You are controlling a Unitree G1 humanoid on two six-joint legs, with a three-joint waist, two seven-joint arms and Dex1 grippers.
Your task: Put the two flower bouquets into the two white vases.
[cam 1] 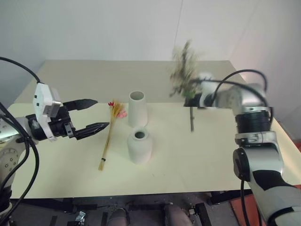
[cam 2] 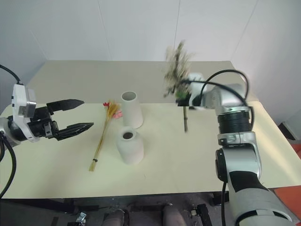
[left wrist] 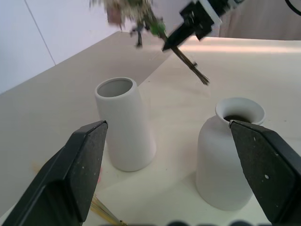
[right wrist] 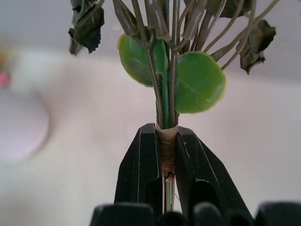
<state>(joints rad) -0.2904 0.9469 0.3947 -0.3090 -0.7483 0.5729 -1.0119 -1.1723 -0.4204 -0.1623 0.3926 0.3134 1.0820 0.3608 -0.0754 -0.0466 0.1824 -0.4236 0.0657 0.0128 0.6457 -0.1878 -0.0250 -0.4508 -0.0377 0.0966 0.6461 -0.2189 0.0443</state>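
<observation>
Nearest us, our left gripper (cam 1: pixel 99 114) hangs above the left part of the table (cam 1: pixel 197 160) with its two black fingers (left wrist: pixel 82 160) spread wide and nothing between them. In the left wrist view both vases show in the gap between those fingers, well ahead of the tips.

Just right of that gripper the thin bunch (cam 1: pixel 109 134) lies flat on the table, its yellow stems toward us and its orange grasses and pink and red flowers at the far end, near the foot of the tall vase (cam 1: pixel 138 109). The squat vase (cam 1: pixel 139 146) stands upright just in front of the tall one, a little nearer to us; both have empty mouths.

Our right gripper (right wrist: pixel 165 155) is up in the air over the right half of the table, clear of the top, to the right of the vases. Its fingers are clamped on the taped stem of the bushy bunch (cam 1: pixel 182 70), with round green leaves just above the grip. The sprigs rise above the gripper, and the stem ends stick out below it, clear of the table and well apart from both vases.
</observation>
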